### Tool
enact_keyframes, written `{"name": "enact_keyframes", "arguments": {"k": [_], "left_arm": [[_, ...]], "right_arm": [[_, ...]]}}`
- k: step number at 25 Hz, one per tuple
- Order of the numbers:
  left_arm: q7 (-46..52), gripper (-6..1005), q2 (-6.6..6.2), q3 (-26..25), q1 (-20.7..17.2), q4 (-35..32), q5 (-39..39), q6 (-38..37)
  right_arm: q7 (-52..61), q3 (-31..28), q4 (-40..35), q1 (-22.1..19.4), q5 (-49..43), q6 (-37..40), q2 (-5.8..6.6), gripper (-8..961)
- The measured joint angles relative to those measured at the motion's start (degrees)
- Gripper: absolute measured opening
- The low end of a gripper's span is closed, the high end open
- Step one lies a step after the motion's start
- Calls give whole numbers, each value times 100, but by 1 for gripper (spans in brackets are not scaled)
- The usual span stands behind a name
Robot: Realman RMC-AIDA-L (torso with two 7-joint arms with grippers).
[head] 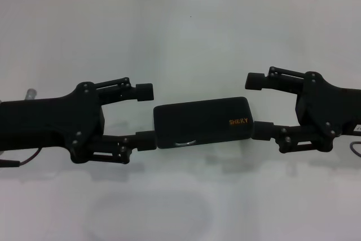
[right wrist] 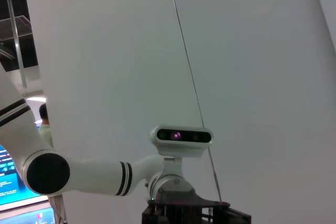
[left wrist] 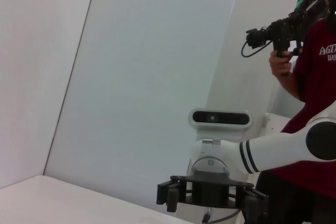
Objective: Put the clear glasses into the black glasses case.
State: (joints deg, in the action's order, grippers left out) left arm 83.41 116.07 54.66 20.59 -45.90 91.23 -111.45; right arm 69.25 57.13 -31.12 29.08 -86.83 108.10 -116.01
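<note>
White bench (head: 180, 38), plain matte surface, running back to a white wall. Black glasses case (head: 202, 121) sits closed above the middle of it, lid up, orange "SHERY" lettering toward its right end, long axis running left-right and slightly skewed. The case is held up between the two grippers, clear of the bench; no loose item shows on it.

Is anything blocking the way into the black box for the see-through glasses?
Yes, its own lid. The black glasses case is shut and held up above the table, between the open left gripper and open right gripper, one finger of each at its ends. The glasses aren't clearly visible.
</note>
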Motion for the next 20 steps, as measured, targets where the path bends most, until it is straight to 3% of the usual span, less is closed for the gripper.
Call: {"name": "enact_keyframes", "arguments": {"k": [20], "left_arm": [[-126,898,41,-35,-1,-12,0,27]], "right_arm": [[-164,-43,156,37,0,-57,9,869]]}}
